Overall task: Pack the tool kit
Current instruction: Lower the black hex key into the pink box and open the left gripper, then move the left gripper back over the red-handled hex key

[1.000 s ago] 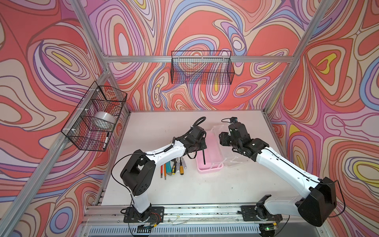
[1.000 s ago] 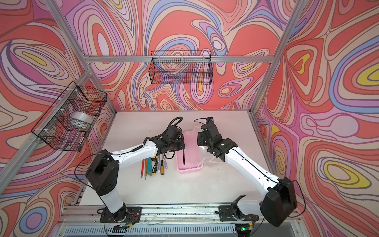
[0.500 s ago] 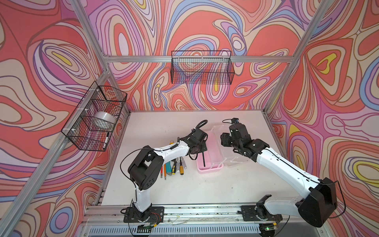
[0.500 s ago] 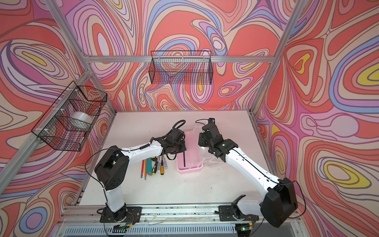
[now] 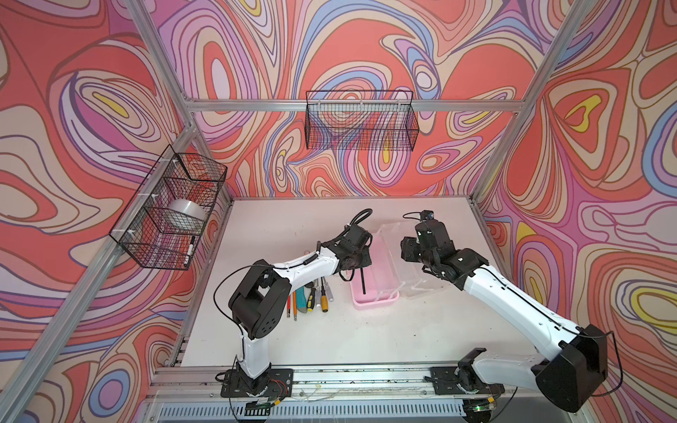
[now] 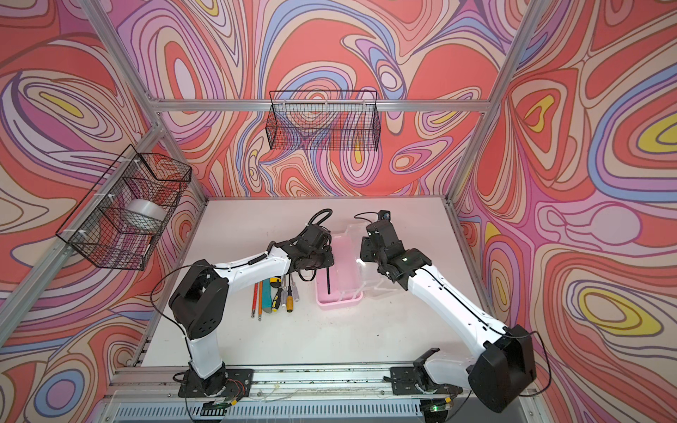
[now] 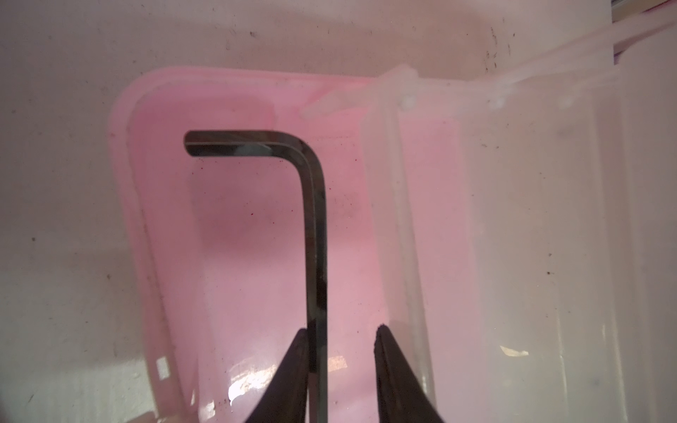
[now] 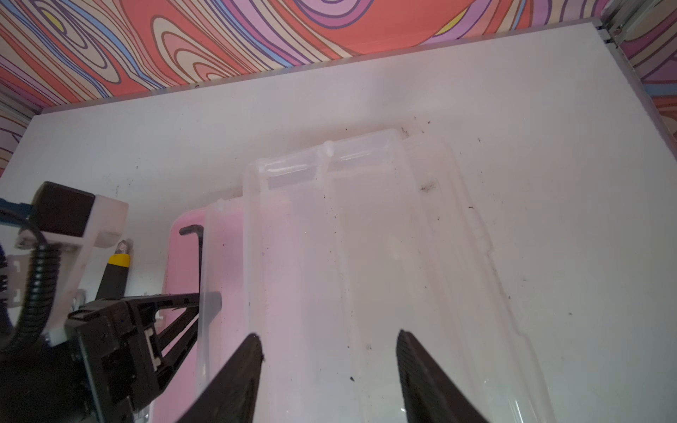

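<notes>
I see the hex key (image 5: 362, 280) running near-far in the pink base (image 5: 377, 301), bend at far end; left gripper (image 7: 339, 337) parted around it, right gripper (image 8: 329, 340) spread over the lid (image 8: 366, 238)

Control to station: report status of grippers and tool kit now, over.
Left gripper jaws open, hex key between them in pink base. Right gripper jaws open over clear lid. Screwdrivers and knives on table, unpacked. Nothing blocking.
</notes>
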`<state>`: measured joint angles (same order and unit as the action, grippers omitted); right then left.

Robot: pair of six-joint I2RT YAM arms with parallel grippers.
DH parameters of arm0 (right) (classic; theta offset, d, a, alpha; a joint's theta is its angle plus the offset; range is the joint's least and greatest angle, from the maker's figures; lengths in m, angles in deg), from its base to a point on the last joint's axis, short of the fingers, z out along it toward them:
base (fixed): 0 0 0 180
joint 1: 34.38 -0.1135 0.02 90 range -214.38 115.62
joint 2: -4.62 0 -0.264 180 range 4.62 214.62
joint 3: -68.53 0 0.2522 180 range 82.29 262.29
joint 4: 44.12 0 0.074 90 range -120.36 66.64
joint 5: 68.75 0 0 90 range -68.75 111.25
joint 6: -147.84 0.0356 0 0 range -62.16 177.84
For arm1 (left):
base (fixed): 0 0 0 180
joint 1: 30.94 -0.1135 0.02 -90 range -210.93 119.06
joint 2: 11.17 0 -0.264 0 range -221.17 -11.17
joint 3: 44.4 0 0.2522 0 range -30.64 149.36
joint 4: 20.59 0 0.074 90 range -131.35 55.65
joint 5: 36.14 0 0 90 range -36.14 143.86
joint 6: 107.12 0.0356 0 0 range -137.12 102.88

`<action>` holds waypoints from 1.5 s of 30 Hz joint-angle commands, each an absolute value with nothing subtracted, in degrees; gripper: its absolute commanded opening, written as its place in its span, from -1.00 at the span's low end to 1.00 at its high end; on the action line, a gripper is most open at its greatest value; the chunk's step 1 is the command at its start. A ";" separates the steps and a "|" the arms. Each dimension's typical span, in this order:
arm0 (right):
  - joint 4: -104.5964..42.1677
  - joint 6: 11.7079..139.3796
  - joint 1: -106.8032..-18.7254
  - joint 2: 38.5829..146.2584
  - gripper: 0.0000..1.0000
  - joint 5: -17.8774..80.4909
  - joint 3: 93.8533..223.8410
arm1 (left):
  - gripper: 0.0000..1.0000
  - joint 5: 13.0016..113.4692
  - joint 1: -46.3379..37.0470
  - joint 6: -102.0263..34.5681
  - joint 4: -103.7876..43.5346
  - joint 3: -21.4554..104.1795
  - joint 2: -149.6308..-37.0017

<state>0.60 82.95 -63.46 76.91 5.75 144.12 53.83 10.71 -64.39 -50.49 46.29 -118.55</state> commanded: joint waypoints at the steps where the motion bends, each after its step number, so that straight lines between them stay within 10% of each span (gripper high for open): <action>1: 1.28 82.37 -63.25 75.78 0.23 5.61 145.49 | -0.36 53.12 10.12 -63.10 -51.36 48.53 -118.09; 16: 0.84 81.49 -63.25 74.71 0.17 9.54 147.07 | -0.16 48.57 9.13 -55.74 -58.43 50.68 -112.27; 26: -0.21 81.90 -63.71 75.25 0.15 14.41 148.34 | -0.14 41.28 3.23 -53.75 -62.46 29.91 -90.28; 45: -2.86 86.24 -68.58 83.15 0.09 16.17 150.76 | -0.52 47.48 -13.87 -53.93 -54.22 6.80 -84.70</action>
<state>-1.65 85.39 -68.23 82.81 15.93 149.36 46.12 -13.00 -54.18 -57.26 7.88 -83.66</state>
